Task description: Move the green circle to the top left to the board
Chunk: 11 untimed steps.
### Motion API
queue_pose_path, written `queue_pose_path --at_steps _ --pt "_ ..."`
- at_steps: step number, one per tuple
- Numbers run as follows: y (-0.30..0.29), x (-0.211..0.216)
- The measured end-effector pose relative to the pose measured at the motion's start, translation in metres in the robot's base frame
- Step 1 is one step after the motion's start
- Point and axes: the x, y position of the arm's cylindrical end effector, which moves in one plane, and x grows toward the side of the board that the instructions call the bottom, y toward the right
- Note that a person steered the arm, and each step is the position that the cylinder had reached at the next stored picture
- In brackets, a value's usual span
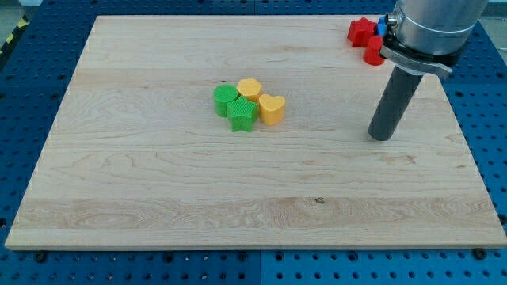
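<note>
The green circle (225, 99) lies left of the board's middle, in a tight cluster. A green star (242, 115) touches it on the lower right. A yellow hexagon (249, 89) sits just right of the circle, and a yellow heart (272, 108) lies at the cluster's right end. My tip (382, 136) rests on the board well to the right of the cluster, apart from every block.
The wooden board (158, 206) lies on a blue perforated table. Two red blocks (362, 32) (374, 51) sit at the view's top right, partly hidden by the arm, with a bit of blue block (381, 26) showing behind them.
</note>
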Motion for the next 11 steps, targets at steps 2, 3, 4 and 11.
queue_pose_path --at_steps 2,3,4,11 --pt "-0.057 0.0" --pt "-0.123 0.0" --pt "-0.135 0.0" --pt "-0.216 -0.038"
